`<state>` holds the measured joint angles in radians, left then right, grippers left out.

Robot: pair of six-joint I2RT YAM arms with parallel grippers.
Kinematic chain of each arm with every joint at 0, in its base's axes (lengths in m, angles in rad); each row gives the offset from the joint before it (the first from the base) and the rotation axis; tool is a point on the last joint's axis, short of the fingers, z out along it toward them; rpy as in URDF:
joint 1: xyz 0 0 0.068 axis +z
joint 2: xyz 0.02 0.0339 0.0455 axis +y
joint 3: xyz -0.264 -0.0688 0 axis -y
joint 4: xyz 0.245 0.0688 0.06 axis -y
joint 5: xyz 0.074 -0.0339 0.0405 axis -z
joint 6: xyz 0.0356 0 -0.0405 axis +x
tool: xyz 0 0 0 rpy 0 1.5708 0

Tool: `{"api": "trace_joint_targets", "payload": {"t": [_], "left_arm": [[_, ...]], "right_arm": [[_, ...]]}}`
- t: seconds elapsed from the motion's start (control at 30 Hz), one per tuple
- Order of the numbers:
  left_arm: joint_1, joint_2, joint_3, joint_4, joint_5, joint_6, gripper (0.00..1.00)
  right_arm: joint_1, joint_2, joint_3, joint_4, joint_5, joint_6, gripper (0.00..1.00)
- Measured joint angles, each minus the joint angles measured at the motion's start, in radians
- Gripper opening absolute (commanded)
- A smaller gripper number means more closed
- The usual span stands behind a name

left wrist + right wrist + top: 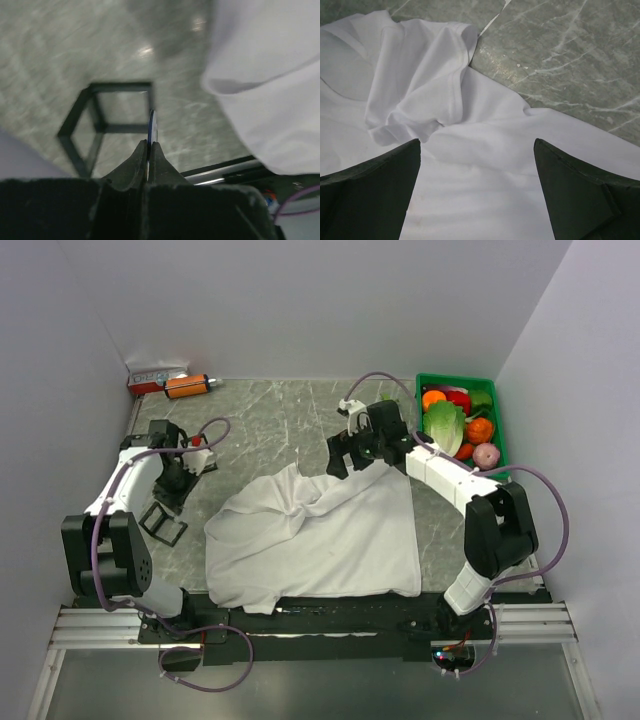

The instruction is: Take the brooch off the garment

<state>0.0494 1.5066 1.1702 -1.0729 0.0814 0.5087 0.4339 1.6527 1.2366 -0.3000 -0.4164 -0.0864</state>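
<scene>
Grey marble tabletop (pixel 270 410) lies beneath your arms. Your left claw (pixel 149 146) is clamped on the brooch (pixel 153 125), edge-on at its tips, over a black square frame (pixel 120 86), with the garment (pixel 320 535) off to its right. Your right claw (pixel 476 145) hangs spread wide above that cloth.

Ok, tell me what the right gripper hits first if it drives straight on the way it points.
The shirt. The right gripper has its open fingers framing flat white cloth just below the bunched fold, with nothing in between. How far off the cloth lies is unclear.
</scene>
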Motion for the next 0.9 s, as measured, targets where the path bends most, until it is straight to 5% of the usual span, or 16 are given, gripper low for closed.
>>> {"api": "trace_joint_targets", "payload": {"t": [0.33, 0.9], "left_arm": [[0.026, 0.024, -0.037, 0.123, -0.265, 0.011, 0.01], [0.026, 0.065, -0.091, 0.194, -0.314, 0.056, 0.01]], "right_arm": [[0.0, 0.021, 0.005, 0.001, -0.017, 0.011, 1.0], [0.005, 0.021, 0.005, 0.001, -0.02, 0.01, 1.0]]}}
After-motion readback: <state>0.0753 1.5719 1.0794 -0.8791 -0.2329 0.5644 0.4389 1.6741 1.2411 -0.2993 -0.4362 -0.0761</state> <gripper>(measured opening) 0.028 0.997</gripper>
